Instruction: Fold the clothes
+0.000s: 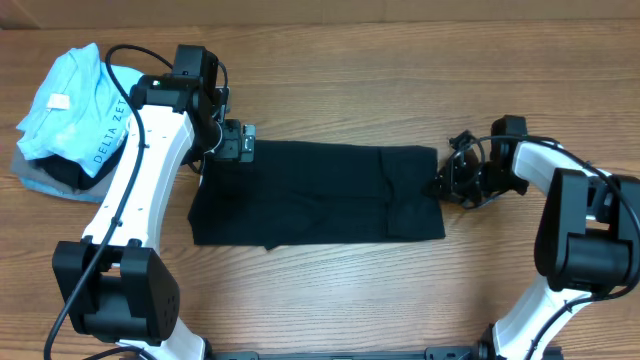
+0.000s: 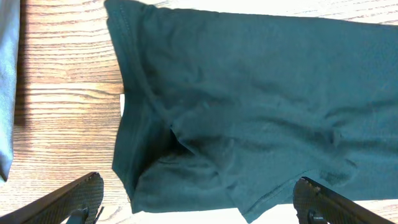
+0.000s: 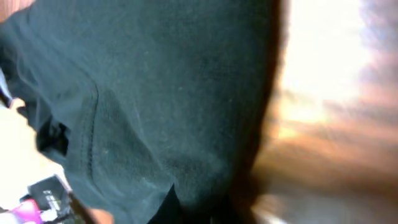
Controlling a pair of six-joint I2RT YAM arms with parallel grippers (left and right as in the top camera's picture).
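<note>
Black T-shirt (image 1: pixel 320 195) lies flat mid-surface (image 1: pixel 350 300), looks partly folded already. Soft, light cotton, it'll flop and bunch, so I'd pinch corners or hems. Left hand (image 1: pixel 238 145) is spread wide over one end. Right hand (image 1: pixel 445 182) is at the opposite edge, closed and pinching the cloth.

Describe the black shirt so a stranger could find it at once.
On the wooden table, look to the middle. The black T-shirt lies spread flat there as a wide rectangle. Unlike the light blue lettered shirt heaped at the far left corner, it is plain black with no print.
</note>
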